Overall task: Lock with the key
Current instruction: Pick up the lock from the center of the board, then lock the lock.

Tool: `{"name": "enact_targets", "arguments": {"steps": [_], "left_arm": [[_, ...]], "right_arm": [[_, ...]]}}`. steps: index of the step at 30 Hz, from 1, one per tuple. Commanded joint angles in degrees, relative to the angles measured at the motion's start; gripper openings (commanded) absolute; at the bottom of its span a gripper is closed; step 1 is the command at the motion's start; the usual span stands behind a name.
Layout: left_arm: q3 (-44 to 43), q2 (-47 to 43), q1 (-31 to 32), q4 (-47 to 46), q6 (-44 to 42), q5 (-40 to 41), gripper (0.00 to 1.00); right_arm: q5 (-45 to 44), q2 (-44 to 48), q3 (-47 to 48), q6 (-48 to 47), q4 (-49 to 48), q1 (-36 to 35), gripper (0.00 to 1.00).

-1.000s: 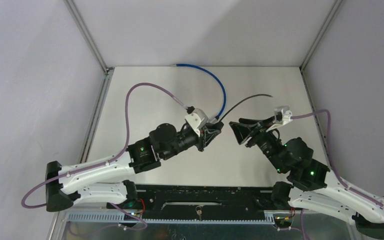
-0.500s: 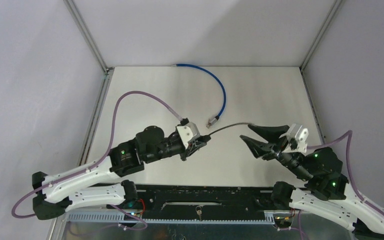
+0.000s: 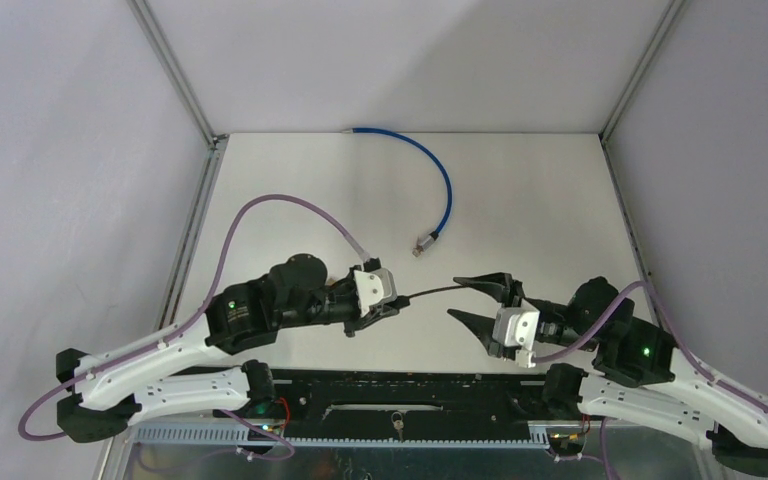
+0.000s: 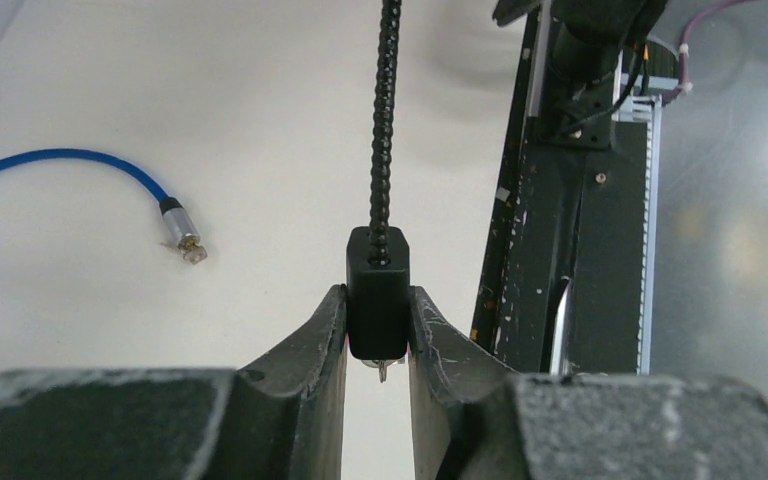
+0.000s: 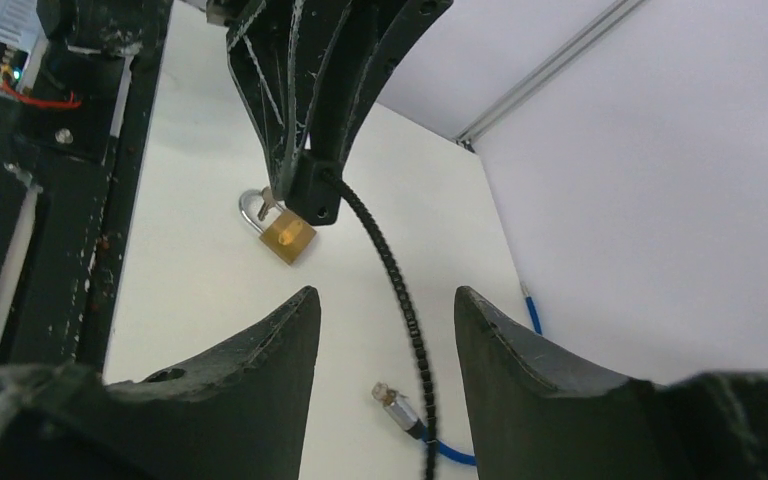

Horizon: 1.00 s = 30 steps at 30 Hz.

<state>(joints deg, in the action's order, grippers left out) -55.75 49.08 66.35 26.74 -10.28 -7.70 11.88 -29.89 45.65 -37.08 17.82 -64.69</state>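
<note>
My left gripper [image 3: 392, 303] is shut on a black block [image 4: 377, 300] with a black beaded cord [image 4: 384, 120] running away from it. A bit of silver metal [image 4: 381, 368] shows under the block. In the right wrist view the left gripper [image 5: 305, 195] holds that block just above a brass padlock [image 5: 287, 238] with a silver shackle [image 5: 251, 208]. I cannot tell whether the padlock rests on the table. It is mostly hidden in the top view. My right gripper [image 3: 455, 299] is open and empty and faces the cord's free end [image 3: 457, 287]. In its own view the cord [image 5: 400, 290] passes between its open fingers.
A blue cable [image 3: 447, 190] with a metal plug [image 3: 421, 243] curves over the far half of the white table [image 3: 540, 200]; the plug also shows in the left wrist view [image 4: 182, 243] and the right wrist view [image 5: 392, 403]. A black rail [image 3: 410, 395] runs along the near edge.
Both arms have drawn back toward the near edge. My left gripper carried the block and cord down and left. My right gripper swung round and now points left at the cord's end.
</note>
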Motion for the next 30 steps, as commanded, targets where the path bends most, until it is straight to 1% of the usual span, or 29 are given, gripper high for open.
{"name": "enact_targets", "arguments": {"steps": [1, 10, 15, 18, 21, 23, 24, 25, 27, 28, 30], "left_arm": [[-4.02, -0.85, -0.17, 1.05, -2.07, -2.51, 0.0], [-4.48, -0.7, -0.17, 1.76, -2.3, -3.14, 0.0], [-4.64, -0.21, -0.17, 1.73, -2.18, -4.52, 0.0], [-4.57, 0.1, -0.17, 1.7, -2.18, -5.36, 0.0], [-4.47, 0.33, -0.17, 1.68, -2.25, -5.23, 0.0], [-4.46, 0.47, -0.17, 1.7, -2.13, -4.69, 0.0], [-4.46, 0.56, -0.17, 1.65, -2.08, -4.49, 0.0], [-4.49, 0.74, -0.17, 1.54, -2.04, -4.25, 0.01], [-4.48, 0.93, -0.17, 1.34, -1.95, -3.93, 0.02], [-4.47, 1.03, -0.19, 1.22, -1.86, -3.86, 0.04], [-4.22, 1.1, -0.17, 0.63, -1.34, -3.56, 0.24]], "right_arm": [[-0.68, -0.62, 2.78, -6.84, 1.17, -1.14, 0.54], [-2.79, -3.97, 2.78, -6.88, 4.96, -2.01, 0.53], [-5.87, -5.79, 2.78, -7.04, 5.55, -2.25, 0.48], [-7.51, -6.55, 2.78, -6.85, 5.03, -2.5, 0.41], [-7.88, -6.67, 2.78, -5.5, 3.91, -2.65, 0.3], [-8.17, -6.75, 2.78, -3.96, 3.11, -2.7, 0.16], [-8.57, -6.83, 2.78, -2.83, 2.63, -2.7, 0.06], [-8.95, -6.85, 2.78, -2.08, 2.36, -2.79, 0.0], [-9.23, -6.68, 2.78, -1.19, 2.35, -2.73, 0.0], [-8.86, -6.55, 2.78, -1.35, 2.62, -2.86, 0.0], [-7.79, -6.12, 2.78, -2.21, 3.19, -2.96, 0.0]]}}
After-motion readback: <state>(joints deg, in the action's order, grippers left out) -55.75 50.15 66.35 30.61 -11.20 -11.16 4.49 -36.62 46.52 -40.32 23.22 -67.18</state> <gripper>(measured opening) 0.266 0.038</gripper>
